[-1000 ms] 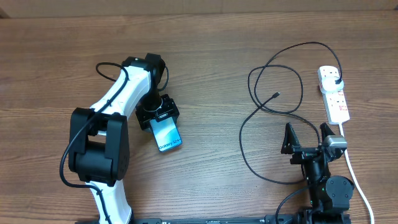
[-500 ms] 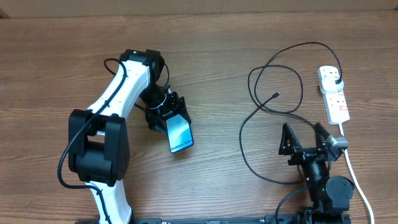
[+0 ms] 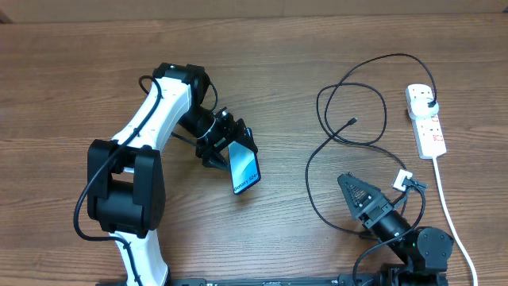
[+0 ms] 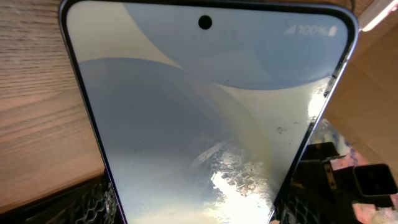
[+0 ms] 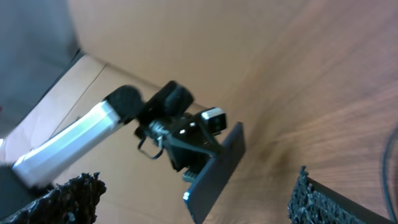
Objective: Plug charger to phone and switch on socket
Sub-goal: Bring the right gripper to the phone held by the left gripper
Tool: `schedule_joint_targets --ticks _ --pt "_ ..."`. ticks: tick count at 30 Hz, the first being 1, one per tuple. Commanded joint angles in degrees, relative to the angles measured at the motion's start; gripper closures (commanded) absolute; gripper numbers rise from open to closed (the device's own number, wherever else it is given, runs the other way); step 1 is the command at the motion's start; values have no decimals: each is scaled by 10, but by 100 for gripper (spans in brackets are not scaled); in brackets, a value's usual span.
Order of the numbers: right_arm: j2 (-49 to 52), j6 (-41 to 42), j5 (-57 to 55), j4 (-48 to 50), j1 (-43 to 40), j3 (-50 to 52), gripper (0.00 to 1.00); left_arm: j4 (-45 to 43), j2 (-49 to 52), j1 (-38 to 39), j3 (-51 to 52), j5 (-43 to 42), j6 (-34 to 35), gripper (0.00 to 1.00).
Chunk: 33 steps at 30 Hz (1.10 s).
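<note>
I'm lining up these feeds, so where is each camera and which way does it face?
Overhead: above the wooden table, looking straight down; white left arm, black right arm, left gripper clamping a slim blue-screened smartphone.
Left wrist: on the left gripper, facing the smartphone's screen close up; black fingers at bottom.
Right wrist: on the right arm, facing the left arm and the smartphone's dark back; fingers at bottom.
Shared: the smartphone, all three.

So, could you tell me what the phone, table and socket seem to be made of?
The phone: glossy glass front, judging by glare and smudges. The table: matte brown wood grain, possibly laminate. The socket: smooth white casing, probably plastic.
</note>
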State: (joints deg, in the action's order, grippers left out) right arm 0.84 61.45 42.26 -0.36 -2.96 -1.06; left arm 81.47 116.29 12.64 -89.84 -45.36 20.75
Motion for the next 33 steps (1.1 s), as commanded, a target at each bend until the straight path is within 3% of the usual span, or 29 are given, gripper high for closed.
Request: schedule_joint_targets --ticks 1,5,8,13,20,27,33 --pt "-7 -29 63 -2 0 -7 1 4 3 -2 -15 -45 -15 39" --pt "-6 -13 77 -48 0 -54 1 4 3 -2 -15 -45 -15 39" --pt "4 -16 57 -137 0 -99 1 4 3 -2 -15 -45 -15 39" --pt "47 -63 20 -249 0 -179 1 3 3 -2 -15 -45 -15 39" --pt "150 -97 0 -308 9 -268 1 3 3 -2 -15 -45 -15 40" --pt "302 -165 -94 -349 89 -375 1 3 3 -2 -15 -47 -15 40" --pt "400 -155 -252 -408 233 -457 1 -3 3 -2 -15 -47 -15 39"
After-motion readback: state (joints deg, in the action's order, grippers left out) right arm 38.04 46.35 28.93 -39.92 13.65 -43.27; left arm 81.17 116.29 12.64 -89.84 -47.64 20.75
